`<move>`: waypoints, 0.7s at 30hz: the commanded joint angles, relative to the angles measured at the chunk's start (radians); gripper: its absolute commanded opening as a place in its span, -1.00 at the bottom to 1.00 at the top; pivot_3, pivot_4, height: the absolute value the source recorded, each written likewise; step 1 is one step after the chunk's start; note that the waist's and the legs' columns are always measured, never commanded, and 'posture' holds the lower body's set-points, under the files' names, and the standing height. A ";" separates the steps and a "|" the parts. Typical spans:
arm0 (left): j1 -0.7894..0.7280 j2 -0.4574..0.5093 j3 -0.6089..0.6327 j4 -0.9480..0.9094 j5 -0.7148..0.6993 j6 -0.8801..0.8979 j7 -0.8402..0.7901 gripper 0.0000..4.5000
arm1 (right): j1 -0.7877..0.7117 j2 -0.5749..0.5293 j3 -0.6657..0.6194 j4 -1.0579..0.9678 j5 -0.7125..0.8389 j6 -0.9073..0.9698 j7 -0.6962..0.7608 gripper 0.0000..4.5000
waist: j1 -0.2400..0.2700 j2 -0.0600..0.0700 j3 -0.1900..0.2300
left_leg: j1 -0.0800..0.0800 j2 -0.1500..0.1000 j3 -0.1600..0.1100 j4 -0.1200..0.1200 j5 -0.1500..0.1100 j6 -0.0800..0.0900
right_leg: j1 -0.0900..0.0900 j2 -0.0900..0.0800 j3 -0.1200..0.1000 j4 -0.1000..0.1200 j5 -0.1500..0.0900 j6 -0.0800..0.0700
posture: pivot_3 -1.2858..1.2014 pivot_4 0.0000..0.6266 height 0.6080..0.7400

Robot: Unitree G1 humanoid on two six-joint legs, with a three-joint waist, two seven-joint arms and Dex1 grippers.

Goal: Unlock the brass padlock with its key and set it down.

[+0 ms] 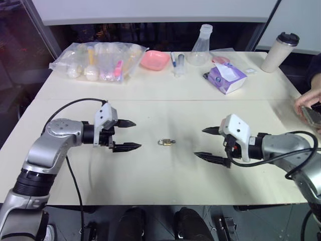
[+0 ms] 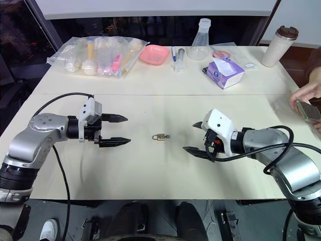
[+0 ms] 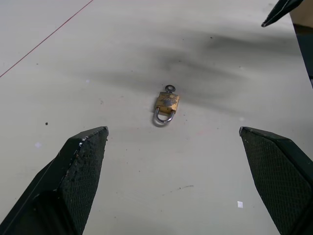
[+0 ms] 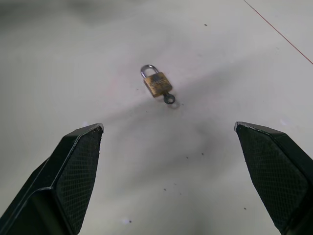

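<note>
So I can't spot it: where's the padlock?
The brass padlock lies on the table, midway between the left gripper and right gripper, untouched.

padlock (image 3: 167, 102): small, brass-yellow body, thin silver shackle; lying flat on pale table, near the middle of the front edge area
shackle: appears seated in the body at both ends; cannot tell if locked
key (image 3: 169, 89): dark grey, round ring head; sticking out of the body's end opposite the shackle
</note>
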 commanded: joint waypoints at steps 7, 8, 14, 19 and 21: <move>-0.023 0.013 0.022 -0.032 -0.014 -0.006 -0.003 1.00 | -0.004 0.017 -0.003 -0.018 -0.021 -0.027 -0.023 0.98 | 0.000 0.000 0.000 | 0.000 0.000 0.000 0.000 0.000 0.000 | 0.000 0.000 0.000 0.000 0.000 0.000 | 0.03 -0.52 0.62; -0.029 0.012 0.019 -0.024 -0.005 -0.011 0.001 1.00 | -0.002 0.017 -0.004 -0.012 -0.025 -0.032 -0.021 0.98 | 0.000 0.000 0.000 | 0.000 0.000 0.000 0.000 0.000 0.000 | 0.000 0.000 0.000 0.000 0.000 0.000 | 0.03 -0.52 0.62; -0.104 -0.018 -0.022 0.073 0.061 -0.078 0.017 1.00 | -0.007 0.024 -0.003 0.006 -0.050 -0.048 -0.038 0.98 | 0.001 0.000 0.000 | 0.000 0.000 0.000 0.000 0.000 0.000 | 0.000 0.000 0.000 0.000 0.000 0.000 | 0.03 -0.52 0.62; -0.239 -0.068 -0.074 0.209 0.086 -0.114 -0.047 1.00 | -0.023 0.023 -0.005 0.008 -0.045 -0.038 -0.033 0.98 | 0.003 0.000 0.000 | 0.000 0.000 0.000 0.001 0.000 0.000 | 0.000 0.001 0.000 0.000 0.000 0.000 | 0.03 -0.52 0.62; -0.281 -0.090 -0.109 0.266 0.124 -0.165 -0.071 1.00 | -0.018 0.020 0.003 0.019 -0.058 -0.049 -0.026 0.98 | 0.003 0.000 0.000 | -0.001 -0.001 0.000 0.001 0.000 0.000 | 0.000 0.001 0.000 0.000 0.000 0.000 | 0.03 -0.52 0.62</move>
